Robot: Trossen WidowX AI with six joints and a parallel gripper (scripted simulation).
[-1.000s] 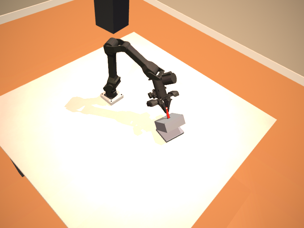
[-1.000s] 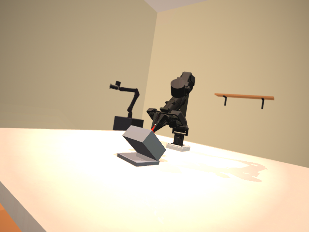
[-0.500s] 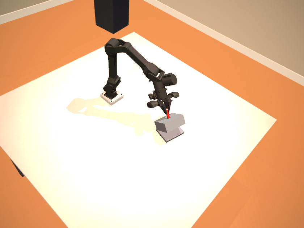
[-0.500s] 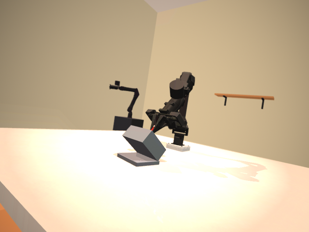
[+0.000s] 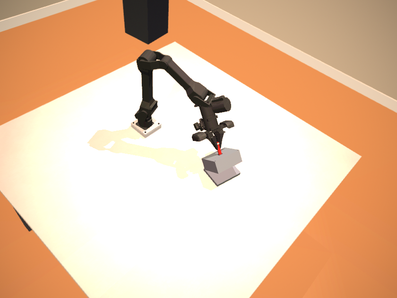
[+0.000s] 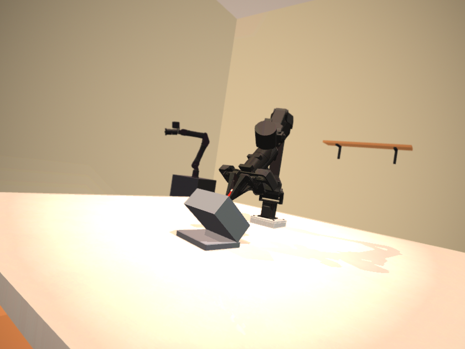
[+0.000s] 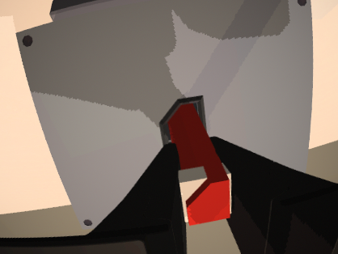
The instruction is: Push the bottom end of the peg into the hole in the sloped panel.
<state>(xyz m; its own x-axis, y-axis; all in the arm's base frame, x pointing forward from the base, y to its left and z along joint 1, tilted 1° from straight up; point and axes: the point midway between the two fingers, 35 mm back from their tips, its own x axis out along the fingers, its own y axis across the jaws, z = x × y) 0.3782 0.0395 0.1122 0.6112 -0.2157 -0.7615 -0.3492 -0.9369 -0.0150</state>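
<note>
The jaws are closed narrowly on the red peg (image 7: 200, 159), one black finger (image 7: 162, 195) pressing its left side and the other on its right, low in the centre of the wrist view. The peg has flat sides; its near end, brightly lit, sits just below the grip, and its darker far end runs up into the five-sided hole (image 7: 185, 111) in the middle of the frame, with the hole's dark rim showing around it. Most of the peg's length is outside the hole.

The hole is cut in the grey sloped panel (image 7: 107, 120), which fills most of the wrist view and carries small dark dots near its corners; a shadow falls across its upper half.

In the top view the gripper (image 5: 217, 141) points down and to the right, right of centre, with the peg (image 5: 219, 149) a short red sliver between it and the block-shaped panel (image 5: 229, 158). The panel leans on a flat grey base plate (image 5: 226, 176) on the pale table (image 5: 128, 208). The arm (image 5: 182, 78) arches up from its white mount (image 5: 146, 128) at upper left of centre.
</note>
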